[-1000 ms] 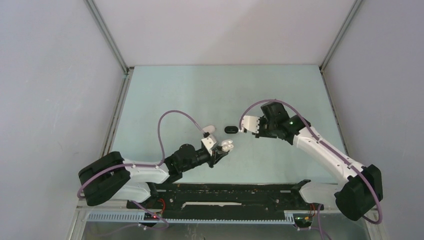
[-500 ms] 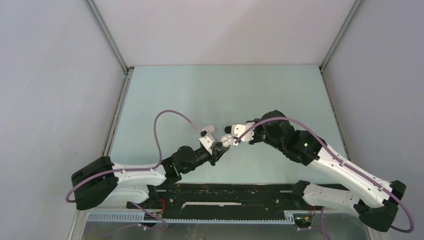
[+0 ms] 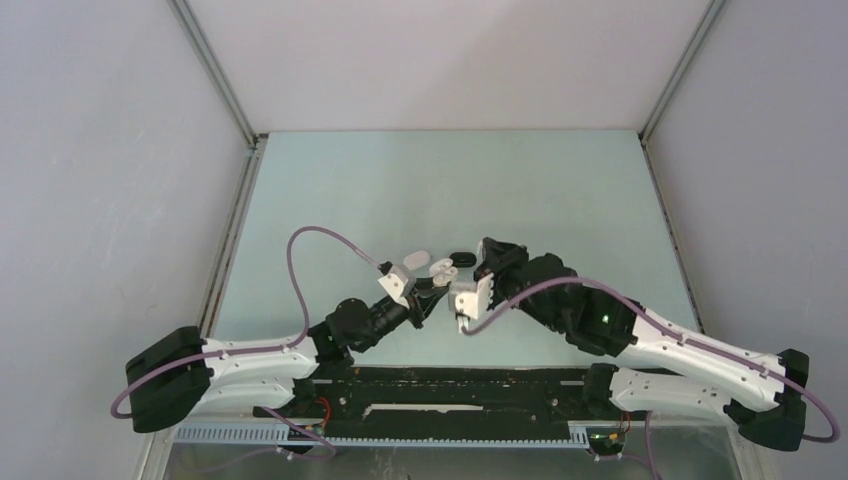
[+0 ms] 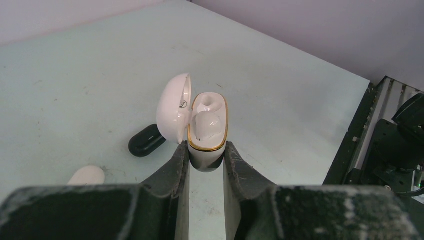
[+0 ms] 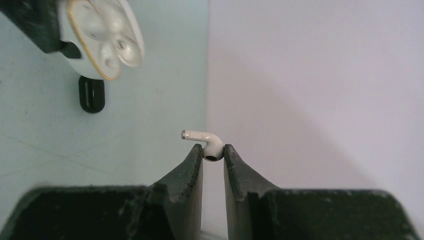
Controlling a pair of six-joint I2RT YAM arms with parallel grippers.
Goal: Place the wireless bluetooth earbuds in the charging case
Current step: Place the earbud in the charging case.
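My left gripper (image 4: 206,152) is shut on the lower end of a white charging case (image 4: 207,131) with a gold rim. Its lid (image 4: 173,107) stands open to the left. One white earbud (image 4: 206,125) sits in the case, and the socket above it looks empty. From above, the case (image 3: 440,268) hangs over the table's middle. My right gripper (image 5: 213,152) is shut on a white stemmed earbud (image 5: 207,141), its stem pointing left. That gripper is just right of the case (image 5: 102,42) and slightly farther from me.
A black pill-shaped case (image 3: 462,259) lies shut on the table (image 3: 560,190) just beyond the held case. A white pill-shaped case (image 3: 418,257) lies left of it. Grey walls close in the table on three sides.
My right arm has swung in from the right with the earbud, ending close beside the case. My left gripper has carried the open case up.
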